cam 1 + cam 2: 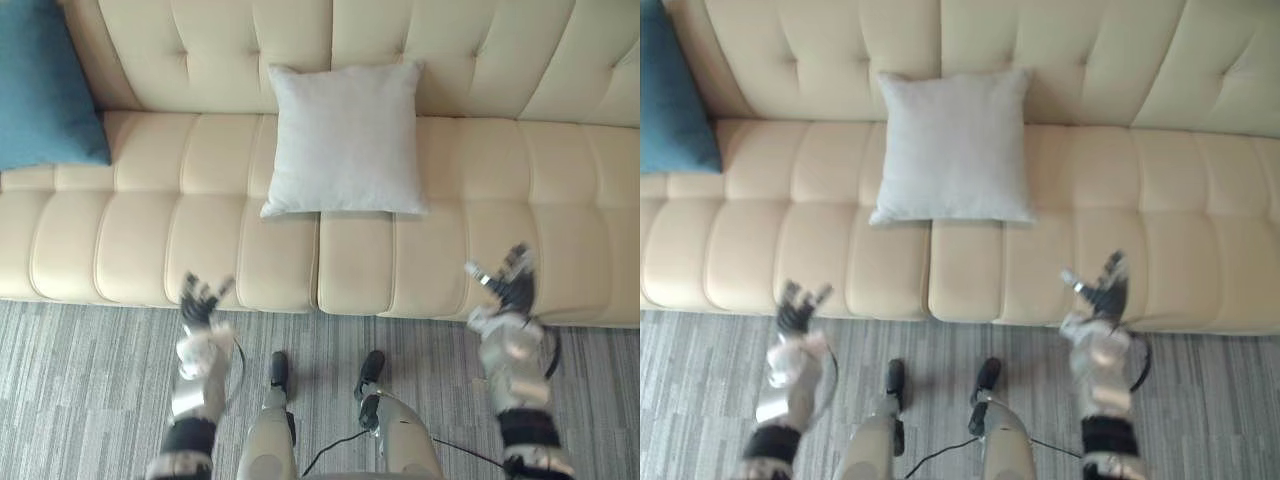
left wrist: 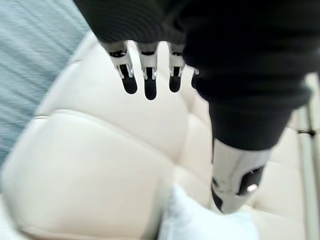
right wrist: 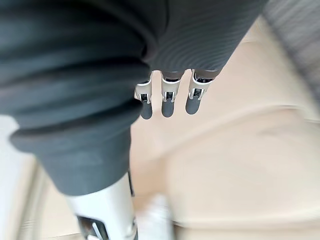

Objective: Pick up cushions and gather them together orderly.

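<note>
On sofa (image 1: 200, 250): white cushion (image 1: 345, 140), blue cushion (image 1: 45, 85).

white cushion (image 1: 345, 138), blue cushion (image 1: 45, 85), apart

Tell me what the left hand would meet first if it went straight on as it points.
Probably the sofa seat: the open left hand points across its front edge toward the backrest. The white cushion sits off to its right, out of line. Hand height is unclear.
</note>
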Controlling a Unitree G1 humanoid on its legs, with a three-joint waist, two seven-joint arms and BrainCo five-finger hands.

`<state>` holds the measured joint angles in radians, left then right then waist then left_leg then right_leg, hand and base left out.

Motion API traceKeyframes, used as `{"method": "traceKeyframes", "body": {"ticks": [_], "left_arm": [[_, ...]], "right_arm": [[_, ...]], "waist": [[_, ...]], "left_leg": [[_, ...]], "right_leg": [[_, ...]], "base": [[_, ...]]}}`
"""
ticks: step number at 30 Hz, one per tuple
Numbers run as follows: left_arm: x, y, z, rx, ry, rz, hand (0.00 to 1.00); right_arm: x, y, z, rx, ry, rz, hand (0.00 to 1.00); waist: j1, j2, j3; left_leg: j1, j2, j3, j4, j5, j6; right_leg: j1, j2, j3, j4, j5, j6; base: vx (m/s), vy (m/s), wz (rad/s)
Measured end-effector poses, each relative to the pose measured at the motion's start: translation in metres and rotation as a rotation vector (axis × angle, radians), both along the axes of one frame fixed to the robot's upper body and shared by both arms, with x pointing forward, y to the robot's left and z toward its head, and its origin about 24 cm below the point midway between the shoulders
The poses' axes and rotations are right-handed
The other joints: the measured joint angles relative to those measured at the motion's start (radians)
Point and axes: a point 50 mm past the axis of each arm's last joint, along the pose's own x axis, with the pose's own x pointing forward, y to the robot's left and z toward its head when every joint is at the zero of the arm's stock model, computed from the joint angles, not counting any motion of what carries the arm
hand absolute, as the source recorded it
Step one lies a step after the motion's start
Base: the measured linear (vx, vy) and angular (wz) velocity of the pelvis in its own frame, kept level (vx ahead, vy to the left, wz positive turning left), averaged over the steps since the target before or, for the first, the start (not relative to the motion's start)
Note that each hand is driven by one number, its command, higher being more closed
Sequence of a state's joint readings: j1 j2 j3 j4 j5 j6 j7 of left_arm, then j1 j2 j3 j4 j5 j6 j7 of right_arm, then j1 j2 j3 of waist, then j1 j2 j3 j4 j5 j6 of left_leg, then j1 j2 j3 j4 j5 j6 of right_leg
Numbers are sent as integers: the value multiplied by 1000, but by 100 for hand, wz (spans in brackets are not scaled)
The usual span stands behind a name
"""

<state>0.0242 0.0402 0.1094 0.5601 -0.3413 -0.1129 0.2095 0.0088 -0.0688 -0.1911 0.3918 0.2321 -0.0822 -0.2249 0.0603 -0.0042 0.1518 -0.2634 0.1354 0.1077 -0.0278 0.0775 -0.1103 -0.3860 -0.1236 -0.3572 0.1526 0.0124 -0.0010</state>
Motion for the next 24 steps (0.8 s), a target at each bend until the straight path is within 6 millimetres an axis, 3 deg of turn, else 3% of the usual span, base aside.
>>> {"method": "traceKeyframes", "body": {"ticks": [1,4,7,13,18,20,23,24], "left_arm": [[-21,-8,-22,-18,116,-43,0],[-48,-16,-46,-32,259,-83,0],[-73,-18,-63,-31,389,-102,0],[-97,-15,-77,-41,512,-76,0],[-101,-15,-79,-24,538,-96,0],[-99,-15,-78,-13,537,-111,0],[-80,-20,-73,2,493,-144,0],[-81,-21,-73,-2,494,-136,0]], "right_arm": [[-22,11,-29,37,125,22,0],[-49,21,-57,91,260,28,0],[-74,23,-79,114,384,17,0],[-115,19,-103,188,539,-71,0],[-127,20,-109,197,603,-75,0],[-121,22,-108,180,598,-52,0],[-110,26,-106,169,582,-24,0],[-107,28,-105,172,577,-18,0]], "waist": [[-1,2,-31],[-2,2,-75],[-3,3,-116],[-6,0,-161],[-3,-2,-164],[-5,-4,-152],[3,-11,-113],[4,-11,-112]], "left_leg": [[33,2,15,7,-16,2],[88,2,41,16,-41,3],[148,2,69,21,-68,2],[235,0,103,35,-107,-5],[301,-5,154,35,-130,-4],[303,-3,165,57,-146,0],[275,12,194,127,-174,18],[266,15,196,134,-174,18]], "right_leg": [[42,5,6,-22,4,6],[99,13,27,-57,13,18],[164,19,50,-89,19,25],[254,21,79,-126,23,40],[287,20,127,-118,31,39],[281,14,144,-89,24,48],[240,1,168,-4,19,74],[221,-5,167,49,-17,68]], "base": [[44,7,-15],[46,21,-21],[75,43,-26],[75,44,-16],[60,37,-31],[-21,25,-23],[-101,40,-11],[-93,19,-3]]}}
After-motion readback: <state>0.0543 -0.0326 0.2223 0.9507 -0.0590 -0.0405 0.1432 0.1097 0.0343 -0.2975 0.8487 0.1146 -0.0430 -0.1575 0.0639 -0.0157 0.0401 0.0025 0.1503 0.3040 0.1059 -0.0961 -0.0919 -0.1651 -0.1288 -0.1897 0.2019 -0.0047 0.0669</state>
